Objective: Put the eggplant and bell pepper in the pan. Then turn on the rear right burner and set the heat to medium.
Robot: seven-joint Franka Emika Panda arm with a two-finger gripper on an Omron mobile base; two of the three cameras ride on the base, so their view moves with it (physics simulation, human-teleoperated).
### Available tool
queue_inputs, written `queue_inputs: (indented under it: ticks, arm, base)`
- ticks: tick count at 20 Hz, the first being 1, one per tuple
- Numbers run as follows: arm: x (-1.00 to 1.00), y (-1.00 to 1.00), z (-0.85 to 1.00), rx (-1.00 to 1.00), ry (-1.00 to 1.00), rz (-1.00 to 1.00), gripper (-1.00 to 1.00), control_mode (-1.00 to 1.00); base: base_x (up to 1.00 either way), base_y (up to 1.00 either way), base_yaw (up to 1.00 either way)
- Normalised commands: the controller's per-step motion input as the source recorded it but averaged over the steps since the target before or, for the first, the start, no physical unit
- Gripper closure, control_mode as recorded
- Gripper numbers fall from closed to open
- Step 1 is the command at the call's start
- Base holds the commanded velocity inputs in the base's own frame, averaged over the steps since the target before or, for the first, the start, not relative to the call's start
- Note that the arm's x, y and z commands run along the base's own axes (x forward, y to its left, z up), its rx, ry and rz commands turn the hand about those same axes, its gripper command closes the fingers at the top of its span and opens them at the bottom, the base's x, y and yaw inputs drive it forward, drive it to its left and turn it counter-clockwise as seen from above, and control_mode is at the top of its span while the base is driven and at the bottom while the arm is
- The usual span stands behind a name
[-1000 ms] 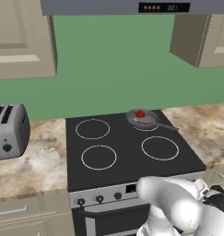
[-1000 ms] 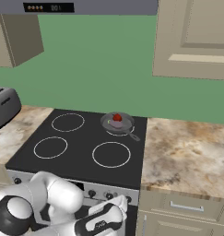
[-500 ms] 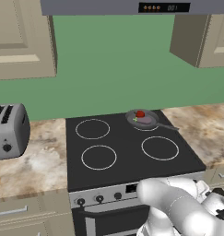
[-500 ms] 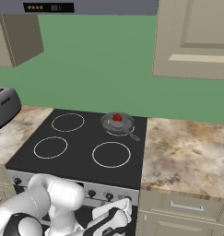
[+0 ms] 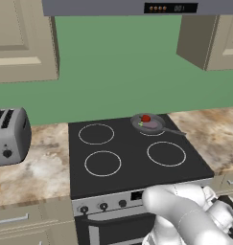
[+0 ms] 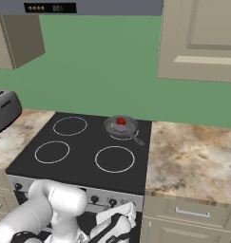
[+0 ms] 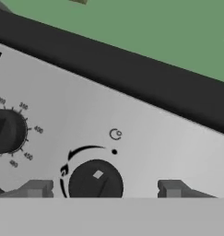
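Now the arm is reaching lower than before. The gripper (image 7: 104, 190) is holding its fingers apart around a black knob (image 7: 95, 182). The eggplant (image 5: 150, 125) and bell pepper (image 5: 145, 118) are sitting in the pan (image 5: 157, 121), at two o'clock on the stove (image 5: 132, 165).

The eggplant (image 5: 150, 125) in the pan (image 5: 158, 129) is too small to make out clearly. The toaster (image 5: 7, 136) is cut off at the left edge. The knob (image 7: 96, 183) is cut off below, between the pincer's fingertips (image 7: 37, 188).

The arm (image 6: 55, 204) has sunk lower, bringing the pincer (image 7: 102, 189) to a stove knob (image 7: 96, 180).
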Motion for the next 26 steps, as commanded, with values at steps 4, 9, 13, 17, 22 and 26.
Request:
queue_inputs:
  ticks: [4, 9, 13, 17, 22, 26]
  arm:
    - [0.33, 0.0, 0.0, 0.0, 0.0, 0.0, -1.0, -1.0]
    - [0.4, 0.17, 0.0, 0.0, 0.0, -0.01, 1.0, -1.0]
    - [0.42, 0.41, 0.0, 0.0, 0.03, -0.08, 1.0, -1.0]
    - [0.34, 0.5, 0.0, 0.0, 0.01, -0.1, 1.0, -1.0]
    - [0.28, 0.56, 0.0, 0.0, 0.0, -0.13, 1.0, -1.0]
    - [0.25, 0.51, 0.0, 0.0, 0.0, -0.14, 1.0, -1.0]
  base:
    - [0.0, 0.0, 0.0]
    - [0.0, 0.0, 0.0]
    - [0.0, 0.0, 0.0]
    - [0.0, 0.0, 0.0]
    - [0.0, 0.0, 0.0]
    - [0.0, 0.0, 0.0]
